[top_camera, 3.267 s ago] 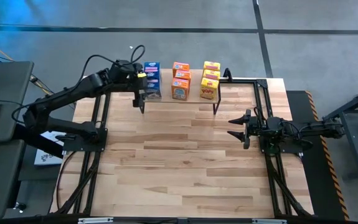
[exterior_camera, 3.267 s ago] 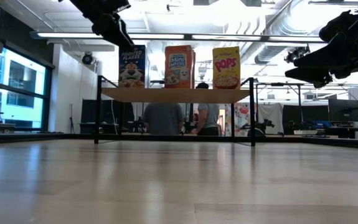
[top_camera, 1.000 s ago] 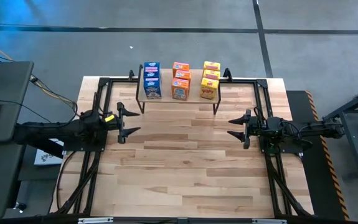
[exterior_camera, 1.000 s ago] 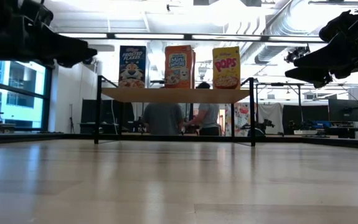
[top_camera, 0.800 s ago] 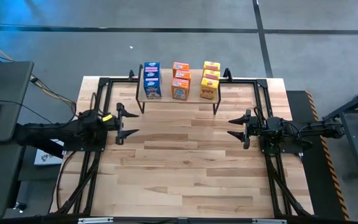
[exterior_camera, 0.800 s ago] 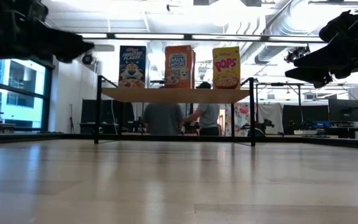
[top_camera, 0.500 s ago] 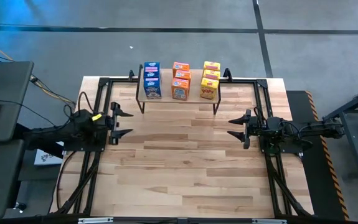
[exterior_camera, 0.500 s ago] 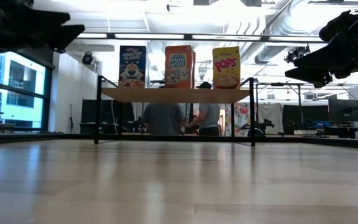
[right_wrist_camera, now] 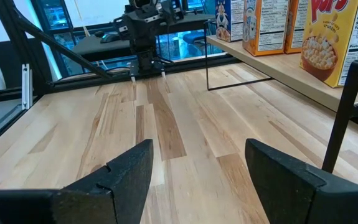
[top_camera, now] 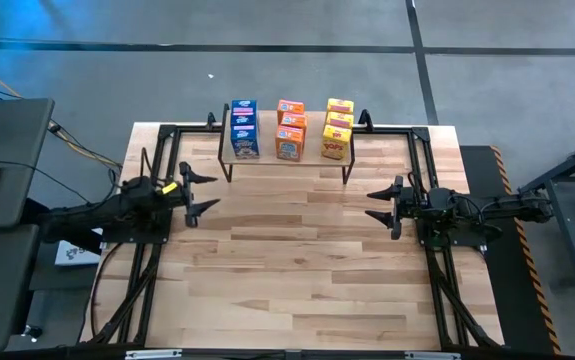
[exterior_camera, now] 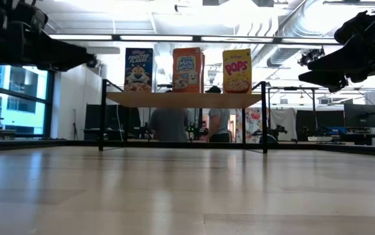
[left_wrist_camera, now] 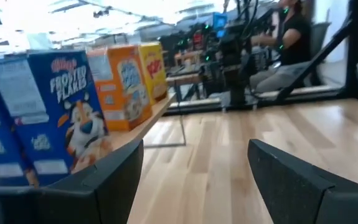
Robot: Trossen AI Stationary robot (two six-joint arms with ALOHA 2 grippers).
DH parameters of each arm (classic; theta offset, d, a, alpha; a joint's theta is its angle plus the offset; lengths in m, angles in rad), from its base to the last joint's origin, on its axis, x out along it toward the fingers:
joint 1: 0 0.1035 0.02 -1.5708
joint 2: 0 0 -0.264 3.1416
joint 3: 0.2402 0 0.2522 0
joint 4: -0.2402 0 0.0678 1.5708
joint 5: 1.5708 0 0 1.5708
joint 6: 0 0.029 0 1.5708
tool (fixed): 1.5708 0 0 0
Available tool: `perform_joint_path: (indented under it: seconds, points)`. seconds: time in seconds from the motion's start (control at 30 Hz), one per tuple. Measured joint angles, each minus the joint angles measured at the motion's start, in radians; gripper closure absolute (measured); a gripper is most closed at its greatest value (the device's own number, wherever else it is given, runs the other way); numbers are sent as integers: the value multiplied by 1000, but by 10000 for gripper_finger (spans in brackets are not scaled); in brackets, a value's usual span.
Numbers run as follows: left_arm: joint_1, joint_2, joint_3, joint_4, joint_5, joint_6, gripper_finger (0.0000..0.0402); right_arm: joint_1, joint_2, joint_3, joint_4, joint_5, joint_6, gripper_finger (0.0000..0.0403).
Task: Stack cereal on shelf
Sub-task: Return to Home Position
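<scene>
**Cereal (top_camera: 290, 128) lined up on shelf (exterior_camera: 184, 99)**

The shelf stands at the desk's (top_camera: 297, 260) 12 o'clock edge, carrying a blue row (top_camera: 244, 129), an orange row (top_camera: 290, 140) and a yellow row (top_camera: 336, 128). My left end effector (top_camera: 207, 192) hovers released at 9 o'clock and my right end effector (top_camera: 371, 203) released at 3 o'clock. Both are well apart from the shelf.

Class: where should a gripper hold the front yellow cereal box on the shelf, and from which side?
Probably grip the front yellow cereal box by its two narrow sides near the top, coming from above. It stands upright, another yellow box sits close behind, and a gap separates it from the orange row.
</scene>
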Motion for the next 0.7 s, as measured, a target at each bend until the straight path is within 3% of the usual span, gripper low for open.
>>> perform_joint_path:
  seconds: [0.2, 0.7]
  points:
    - [0, 1, 0, -45, -46, 6, 121, 0, 0, 0, 0, 0, 0, 155]
    - [0, 1, 0, -45, -45, -18, 121, 0, 0, 0, 0, 0, 0, 155]
